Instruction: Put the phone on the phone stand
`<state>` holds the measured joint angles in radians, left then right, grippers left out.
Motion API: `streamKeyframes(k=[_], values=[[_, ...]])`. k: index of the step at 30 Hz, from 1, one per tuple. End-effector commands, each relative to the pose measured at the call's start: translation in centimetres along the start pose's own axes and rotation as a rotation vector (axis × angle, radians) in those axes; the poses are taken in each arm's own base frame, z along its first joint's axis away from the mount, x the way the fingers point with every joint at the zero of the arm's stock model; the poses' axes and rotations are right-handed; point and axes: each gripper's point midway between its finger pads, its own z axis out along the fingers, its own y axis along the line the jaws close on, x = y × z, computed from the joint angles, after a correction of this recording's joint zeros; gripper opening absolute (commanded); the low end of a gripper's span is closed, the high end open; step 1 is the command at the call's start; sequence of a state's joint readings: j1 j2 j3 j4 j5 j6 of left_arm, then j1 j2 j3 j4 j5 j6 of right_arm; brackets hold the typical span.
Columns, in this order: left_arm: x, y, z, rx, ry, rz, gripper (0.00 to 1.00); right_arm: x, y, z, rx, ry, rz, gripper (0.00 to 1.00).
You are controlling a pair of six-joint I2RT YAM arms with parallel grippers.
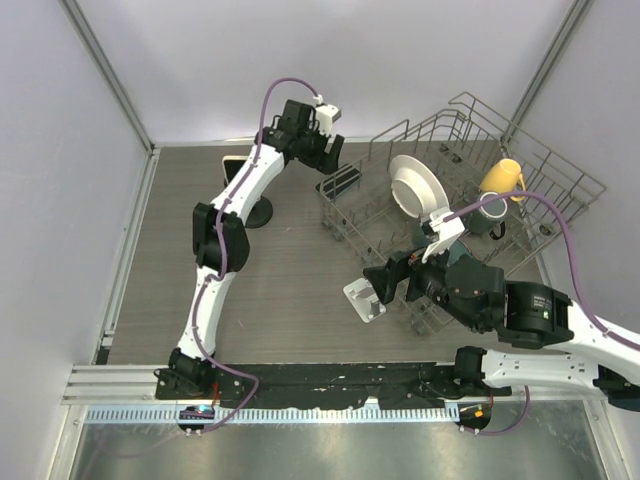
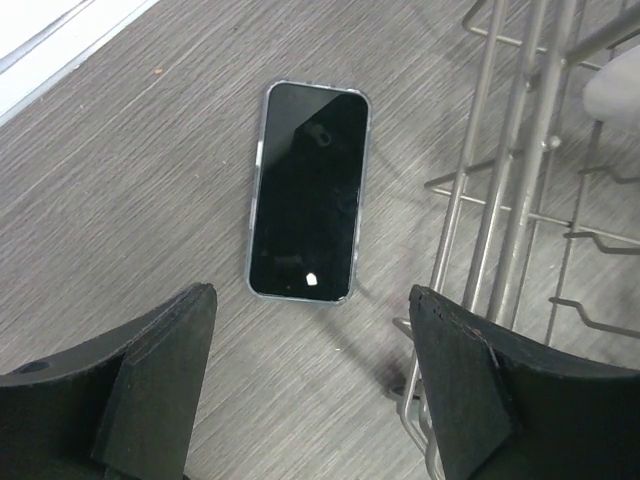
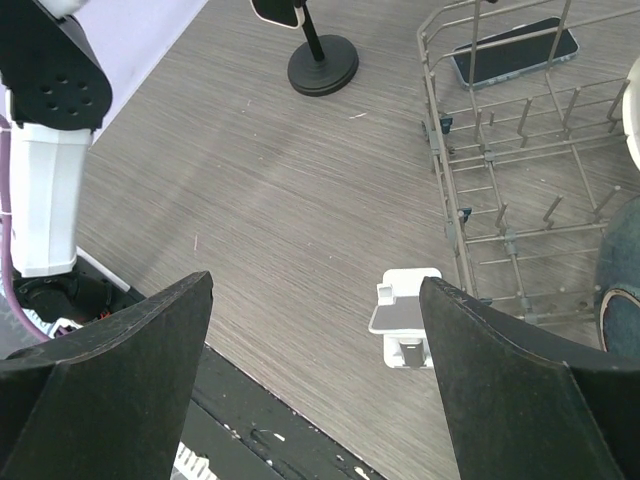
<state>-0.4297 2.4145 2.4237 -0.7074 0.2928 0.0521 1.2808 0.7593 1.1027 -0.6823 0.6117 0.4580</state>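
Observation:
The phone [image 2: 308, 190], black with a clear case, lies flat on the grey wood table just left of the dish rack; it also shows in the top view [image 1: 340, 183] and in the right wrist view [image 3: 515, 52] through the rack wires. My left gripper [image 2: 310, 292] is open and empty and hovers over the phone's near end; in the top view it [image 1: 328, 160] is at the far middle. A small white phone stand [image 3: 405, 320] sits on the table [image 1: 364, 298]. My right gripper [image 3: 315, 280] is open and empty above and just right of it [image 1: 385, 277].
The wire dish rack [image 1: 455, 135] holds a white plate [image 1: 418, 187], a yellow mug [image 1: 500, 178] and a dark cup [image 1: 488, 215]. Its wires [image 2: 500, 200] stand close to my left gripper's right finger. A black round-based stand [image 3: 322, 70] stands at far left [image 1: 258, 212].

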Motion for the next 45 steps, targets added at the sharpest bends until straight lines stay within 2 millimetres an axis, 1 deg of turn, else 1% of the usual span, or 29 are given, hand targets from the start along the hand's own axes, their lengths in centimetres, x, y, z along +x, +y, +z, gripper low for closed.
streamKeyframes(k=[1, 2, 3, 4, 5, 7, 11, 12, 13, 17, 20, 21, 24, 28, 31, 32, 33, 35, 37, 38, 39, 40, 41, 44, 45], values=[[-1.4, 0.1, 1.4, -0.069, -0.046, 0.104, 0.83, -1.5, 0.6, -0.5, -0.026, -0.037, 0.048, 0.9], [-1.3, 0.2, 1.8, -0.077, -0.045, 0.098, 0.83, -1.5, 0.6, -0.5, -0.028, -0.036, 0.049, 0.9], [-0.9, 0.6, 2.3, -0.091, -0.041, 0.08, 0.83, -1.4, 0.6, -0.5, -0.027, -0.034, 0.052, 0.9], [-0.9, 1.0, 2.6, -0.109, -0.048, 0.055, 0.82, -1.4, 0.6, -0.6, -0.03, -0.037, 0.056, 0.9], [-1.0, 1.0, 2.7, -0.107, -0.054, 0.047, 0.82, -1.3, 0.4, -0.5, -0.025, -0.036, 0.058, 0.9], [-0.6, 0.7, 3.3, -0.085, -0.052, 0.036, 0.82, -1.3, 0.3, -0.7, -0.025, -0.04, 0.065, 0.9], [0.2, -0.6, 3.9, -0.016, -0.035, -0.015, 0.79, -1.2, 0.1, -0.7, -0.017, -0.043, 0.067, 0.9], [0.3, -0.7, 4.0, -0.011, -0.037, -0.042, 0.76, -1.2, 0.1, -0.6, -0.016, -0.042, 0.067, 0.9], [0.3, -0.8, 4.1, -0.008, -0.04, -0.058, 0.76, -1.3, 0.1, -0.7, -0.017, -0.045, 0.067, 0.9], [1.2, -1.2, 5.4, 0.015, -0.023, -0.135, 0.77, -1.1, 0.2, -0.6, -0.019, -0.039, 0.066, 0.9], [2.6, -1.1, 6.5, 0.019, 0.007, -0.176, 0.81, -1.0, 0.3, -0.6, -0.023, -0.036, 0.069, 0.9], [2.8, -1.0, 6.7, 0.018, 0.01, -0.192, 0.82, -0.9, 0.2, -0.6, -0.021, -0.035, 0.071, 0.9], [3.5, -0.9, 7.3, 0.011, 0.023, -0.229, 0.82, -0.8, 0.2, -0.6, -0.024, -0.034, 0.078, 0.9], [3.6, -0.7, 7.6, -0.006, 0.015, -0.253, 0.8, -0.7, 0.2, -0.6, -0.023, -0.032, 0.077, 0.9], [4.4, 0.3, 8.0, -0.058, 0.026, -0.265, 0.8, -0.8, 0.3, -0.5, -0.023, -0.032, 0.079, 0.9], [4.7, 0.6, 8.0, -0.074, 0.031, -0.269, 0.78, -0.8, 0.3, -0.5, -0.023, -0.032, 0.08, 0.9], [4.9, 1.0, 8.1, -0.097, 0.032, -0.278, 0.73, -0.8, 0.3, -0.5, -0.024, -0.031, 0.079, 0.9], [5.7, 1.7, 8.3, -0.148, 0.049, -0.292, 0.69, -0.7, 0.3, -0.5, -0.023, -0.03, 0.079, 0.9], [6.3, 2.0, 8.2, -0.176, 0.063, -0.298, 0.62, -0.7, 0.3, -0.5, -0.023, -0.03, 0.081, 0.9], [6.4, 2.7, 8.0, -0.211, 0.063, -0.299, 0.55, -0.5, 0.3, -0.4, -0.022, -0.027, 0.077, 0.9], [6.5, 2.6, 8.0, -0.222, 0.061, -0.295, 0.53, -0.7, 0.3, -0.5, -0.025, -0.03, 0.08, 0.9], [7.5, 2.8, 8.1, -0.237, 0.082, -0.296, 0.51, -0.6, 0.3, -0.4, -0.025, -0.029, 0.079, 0.9], [6.8, 2.8, 7.8, -0.245, 0.059, -0.286, 0.5, -0.5, 0.4, -0.4, -0.025, -0.026, 0.078, 0.9], [7.7, 3.7, 7.4, -0.317, 0.085, -0.28, 0.51, -0.7, 0.4, -0.4, -0.027, -0.031, 0.078, 0.9], [8.0, 4.4, 7.1, -0.363, 0.089, -0.279, 0.5, -0.7, 0.5, -0.4, -0.029, -0.03, 0.077, 0.9]])
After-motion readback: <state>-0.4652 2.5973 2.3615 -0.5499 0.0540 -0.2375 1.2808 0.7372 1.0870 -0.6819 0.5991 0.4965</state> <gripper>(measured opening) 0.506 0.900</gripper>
